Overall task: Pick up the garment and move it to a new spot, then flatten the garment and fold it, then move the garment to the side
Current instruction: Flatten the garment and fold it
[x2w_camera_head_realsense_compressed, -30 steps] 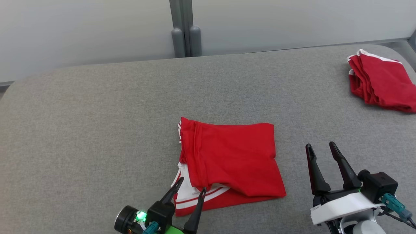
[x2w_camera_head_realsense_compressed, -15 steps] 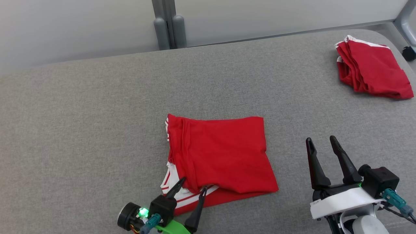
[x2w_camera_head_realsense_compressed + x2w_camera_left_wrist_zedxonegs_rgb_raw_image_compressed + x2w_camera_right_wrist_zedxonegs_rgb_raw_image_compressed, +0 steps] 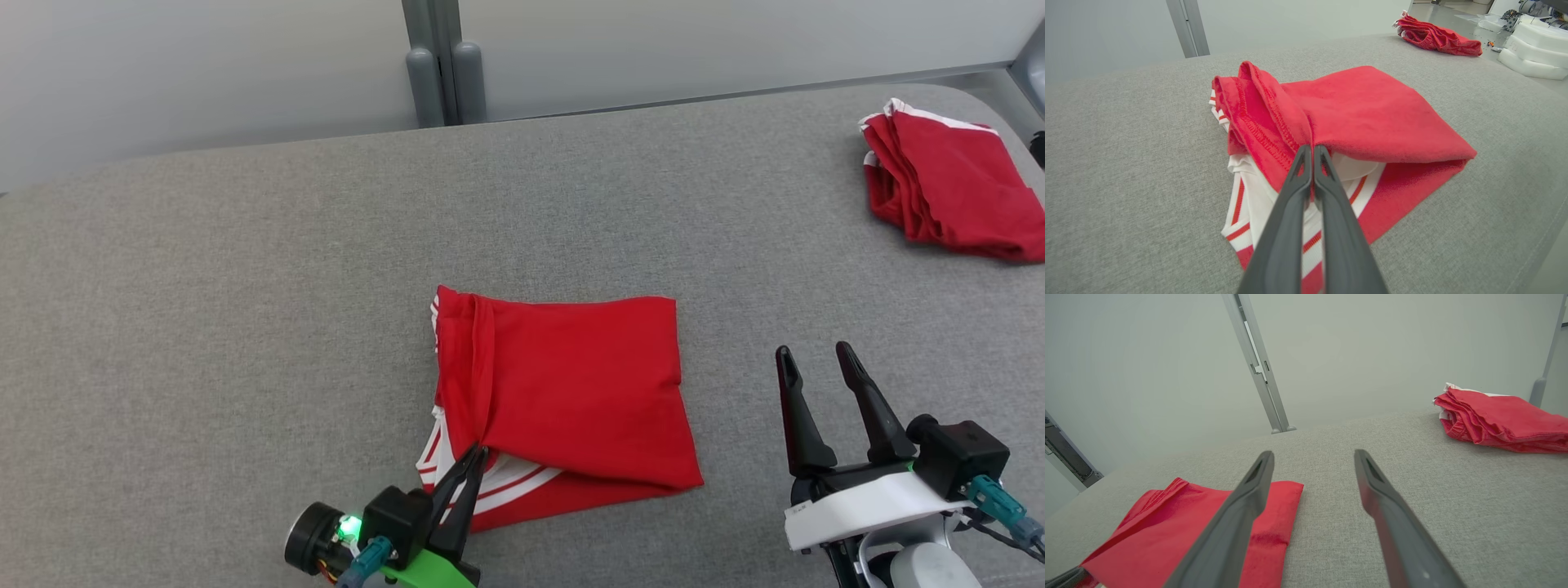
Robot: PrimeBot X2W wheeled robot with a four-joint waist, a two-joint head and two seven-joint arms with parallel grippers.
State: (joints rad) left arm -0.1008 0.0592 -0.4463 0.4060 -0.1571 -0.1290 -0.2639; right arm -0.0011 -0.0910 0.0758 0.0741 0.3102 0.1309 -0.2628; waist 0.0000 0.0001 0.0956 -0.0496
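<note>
Lying near the middle of the grey padded surface [image 3: 245, 286], the garment [image 3: 571, 392] is seen folded into a rough square of red cloth, its upper layer smooth and a stitched hem bunched into a ridge along its left side. A white band with red stripes is exposed under the near left corner, where the lower layers stick out from beneath the top fold. The left gripper [image 3: 473, 454] is placed low at that corner, and its two dark fingers are pressed together on the near edge of the red upper layer; in the left wrist view a thin line of red cloth is pinched between them. The right gripper [image 3: 811, 351] is held to the right of the garment, apart from it, with its fingers spread and nothing between them; grey fabric is seen through the gap in the right wrist view. A second red garment [image 3: 947, 192], loosely folded with a white edge, is placed at the far right corner of the surface, well apart from the first. A grey post [image 3: 441, 65] is set against the pale wall [image 3: 204, 73] behind the surface, and white foam blocks [image 3: 1531, 49] are seen beyond its right end in the left wrist view.
</note>
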